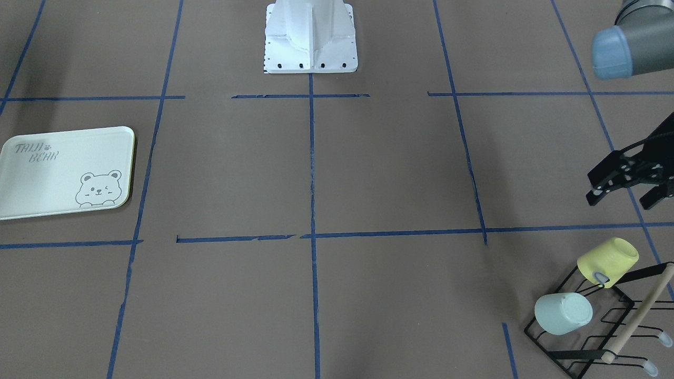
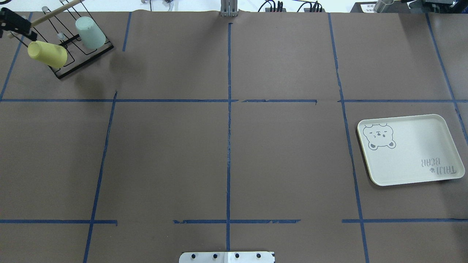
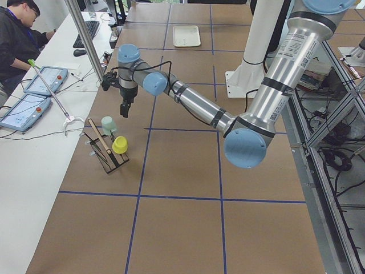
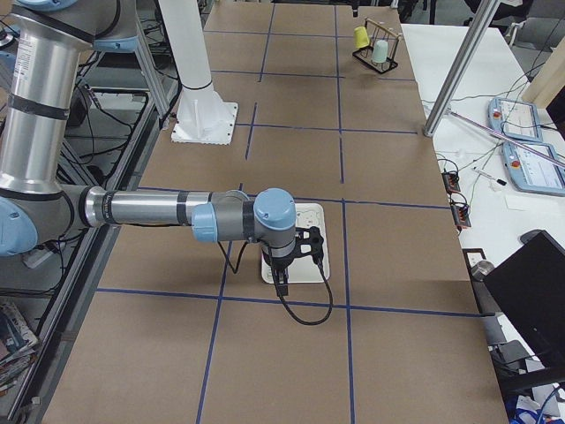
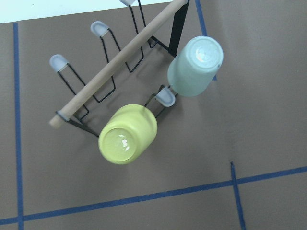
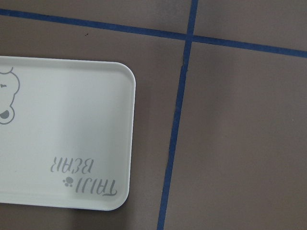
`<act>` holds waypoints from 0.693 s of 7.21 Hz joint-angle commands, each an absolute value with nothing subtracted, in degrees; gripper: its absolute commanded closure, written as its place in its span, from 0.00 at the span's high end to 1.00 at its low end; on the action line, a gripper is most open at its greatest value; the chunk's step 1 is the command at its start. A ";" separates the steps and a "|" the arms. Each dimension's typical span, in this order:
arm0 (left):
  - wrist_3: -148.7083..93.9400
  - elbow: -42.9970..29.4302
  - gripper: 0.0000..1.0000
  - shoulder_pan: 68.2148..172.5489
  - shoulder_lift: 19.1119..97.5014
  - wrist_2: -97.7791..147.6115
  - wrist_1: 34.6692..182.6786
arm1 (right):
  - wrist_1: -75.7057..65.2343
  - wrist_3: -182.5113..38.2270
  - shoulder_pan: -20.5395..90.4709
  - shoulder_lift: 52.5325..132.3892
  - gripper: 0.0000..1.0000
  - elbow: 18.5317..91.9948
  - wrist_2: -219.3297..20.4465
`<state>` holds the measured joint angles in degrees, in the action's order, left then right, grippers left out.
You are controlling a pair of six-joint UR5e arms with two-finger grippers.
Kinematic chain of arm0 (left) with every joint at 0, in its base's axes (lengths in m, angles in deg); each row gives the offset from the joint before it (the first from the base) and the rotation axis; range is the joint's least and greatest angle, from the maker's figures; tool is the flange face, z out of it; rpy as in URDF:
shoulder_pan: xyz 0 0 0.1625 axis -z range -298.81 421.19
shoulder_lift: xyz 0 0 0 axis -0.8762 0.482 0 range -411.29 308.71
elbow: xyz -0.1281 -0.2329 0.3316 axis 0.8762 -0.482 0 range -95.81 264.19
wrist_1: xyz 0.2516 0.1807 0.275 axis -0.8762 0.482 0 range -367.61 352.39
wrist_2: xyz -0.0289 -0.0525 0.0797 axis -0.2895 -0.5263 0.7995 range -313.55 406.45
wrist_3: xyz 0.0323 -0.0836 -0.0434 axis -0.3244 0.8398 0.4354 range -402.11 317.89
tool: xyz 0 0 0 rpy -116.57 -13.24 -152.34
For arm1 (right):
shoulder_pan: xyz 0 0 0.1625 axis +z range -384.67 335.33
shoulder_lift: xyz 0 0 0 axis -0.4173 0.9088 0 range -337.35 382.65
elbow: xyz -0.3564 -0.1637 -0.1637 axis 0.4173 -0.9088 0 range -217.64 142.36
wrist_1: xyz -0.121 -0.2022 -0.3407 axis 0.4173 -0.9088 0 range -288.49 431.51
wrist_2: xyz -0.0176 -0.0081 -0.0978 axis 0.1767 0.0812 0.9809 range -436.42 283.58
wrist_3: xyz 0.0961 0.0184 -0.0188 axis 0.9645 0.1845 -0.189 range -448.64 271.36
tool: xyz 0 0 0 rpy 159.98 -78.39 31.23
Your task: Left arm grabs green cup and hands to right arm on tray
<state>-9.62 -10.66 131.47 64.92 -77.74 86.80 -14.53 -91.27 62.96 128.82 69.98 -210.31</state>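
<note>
The green cup (image 1: pixel 563 314) hangs upside down on a peg of a black wire rack (image 1: pixel 615 316). It also shows in the overhead view (image 2: pixel 90 33) and in the left wrist view (image 5: pixel 195 67). My left gripper (image 1: pixel 624 200) is open and empty. It hovers above the table beside the rack, apart from the cup. The tray (image 2: pixel 409 157) lies bare at the robot's right and shows in the right wrist view (image 6: pixel 67 134). My right gripper (image 4: pixel 281 281) hangs over the tray's edge. It is open.
A yellow cup (image 1: pixel 608 261) hangs on the same rack, next to the green cup. A wooden rod (image 5: pixel 115 64) runs along the rack's top. The robot's white base (image 1: pixel 310 37) stands at the table's middle. An operator (image 3: pixel 20 34) sits at a side desk.
</note>
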 commanded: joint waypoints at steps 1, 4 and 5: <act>-5.83 4.64 1.00 129.48 72.00 -72.73 98.04 | -14.53 -91.28 62.96 128.83 1.00 69.93 -210.36; -2.21 19.47 1.00 127.20 78.25 -66.33 107.44 | -14.53 -91.19 62.96 128.83 1.00 70.02 -210.45; -1.86 21.33 1.00 126.84 79.48 -66.23 108.14 | -14.53 -91.19 62.96 128.83 1.00 70.02 -210.45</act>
